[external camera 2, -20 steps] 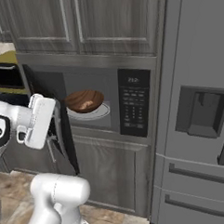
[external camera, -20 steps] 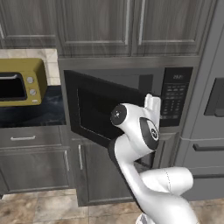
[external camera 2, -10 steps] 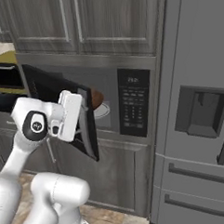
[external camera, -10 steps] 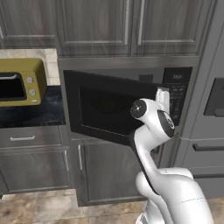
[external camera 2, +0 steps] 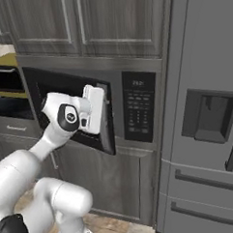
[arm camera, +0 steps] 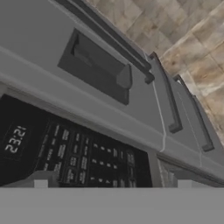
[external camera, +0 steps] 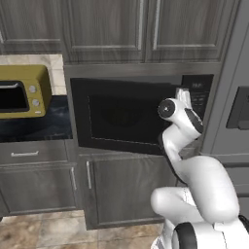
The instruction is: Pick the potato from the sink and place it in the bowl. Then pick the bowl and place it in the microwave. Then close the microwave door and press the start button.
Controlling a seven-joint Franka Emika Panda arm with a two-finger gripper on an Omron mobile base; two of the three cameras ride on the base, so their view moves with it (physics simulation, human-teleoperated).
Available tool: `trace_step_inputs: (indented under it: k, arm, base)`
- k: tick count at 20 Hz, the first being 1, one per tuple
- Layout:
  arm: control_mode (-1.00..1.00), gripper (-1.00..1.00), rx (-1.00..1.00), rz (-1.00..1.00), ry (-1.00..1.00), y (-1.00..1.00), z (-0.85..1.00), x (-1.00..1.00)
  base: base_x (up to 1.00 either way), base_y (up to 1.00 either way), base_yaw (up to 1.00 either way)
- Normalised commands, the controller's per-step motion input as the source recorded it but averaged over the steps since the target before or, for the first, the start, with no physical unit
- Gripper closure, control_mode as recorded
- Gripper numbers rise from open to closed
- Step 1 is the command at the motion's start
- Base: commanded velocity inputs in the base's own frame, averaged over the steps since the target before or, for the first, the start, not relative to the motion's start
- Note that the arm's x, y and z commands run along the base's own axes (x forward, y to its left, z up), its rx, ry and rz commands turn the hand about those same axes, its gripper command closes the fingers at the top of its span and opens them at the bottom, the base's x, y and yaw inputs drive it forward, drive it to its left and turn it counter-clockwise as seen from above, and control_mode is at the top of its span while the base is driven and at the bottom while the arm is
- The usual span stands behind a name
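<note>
While the microwave (external camera 2: 96, 112) is sitting under the cabinets, its microwave door (external camera: 124, 119) is nearly shut, the end effector (external camera 2: 95, 109) is pressing its edge, grip unreadable, and next, I judge, comes the button panel (external camera 2: 137, 107).
</note>
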Motion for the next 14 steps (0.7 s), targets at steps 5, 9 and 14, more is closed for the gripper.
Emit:
trace_step_inputs:
  k: [5,9,14]
  arm:
    - [-1.0,-1.0,0.0,0.0,0.0,-0.13,-0.07,1.0]
    - [-1.0,-1.0,0.0,0.0,0.0,-0.06,-0.06,0.95]
    - [-1.0,-1.0,0.0,0.0,0.0,0.0,-0.07,0.66]
  base:
    - [0.0,0.0,0.0]
    - [0.0,0.0,0.0]
    - [0.0,0.0,0.0]
